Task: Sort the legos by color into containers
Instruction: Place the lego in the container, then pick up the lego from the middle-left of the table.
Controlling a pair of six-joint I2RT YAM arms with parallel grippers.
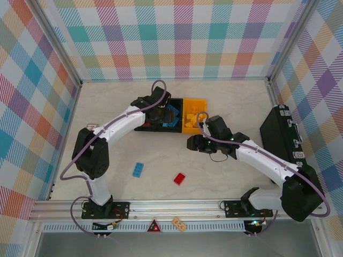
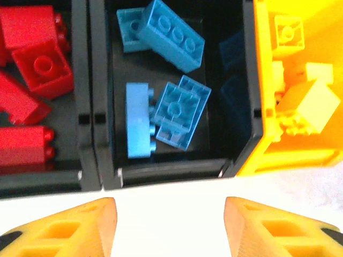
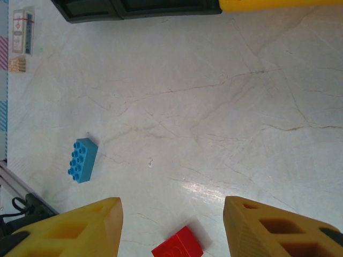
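The containers stand joined in a row at mid-table: a black bin (image 2: 40, 179) with red legos (image 2: 43, 67), a black bin (image 2: 171, 173) with blue legos (image 2: 174, 110), and a yellow bin (image 2: 300, 158) with yellow legos (image 2: 303, 101). My left gripper (image 1: 162, 113) hovers above the middle bin, open with nothing between its fingers (image 2: 102, 225). A blue lego (image 1: 138, 169) and a red lego (image 1: 179, 178) lie loose on the table. My right gripper (image 1: 194, 143) hangs open and empty above the table in front of the yellow bin (image 1: 194, 101). In the right wrist view the red lego (image 3: 178, 249) lies below between its fingers (image 3: 257, 225), and the blue lego (image 3: 82, 159) lies to the left.
A large black latched case (image 1: 281, 134) lies at the right side of the table. A small printed card (image 3: 22, 24) lies near the table's left side. A metal rail (image 1: 177, 206) runs along the near edge.
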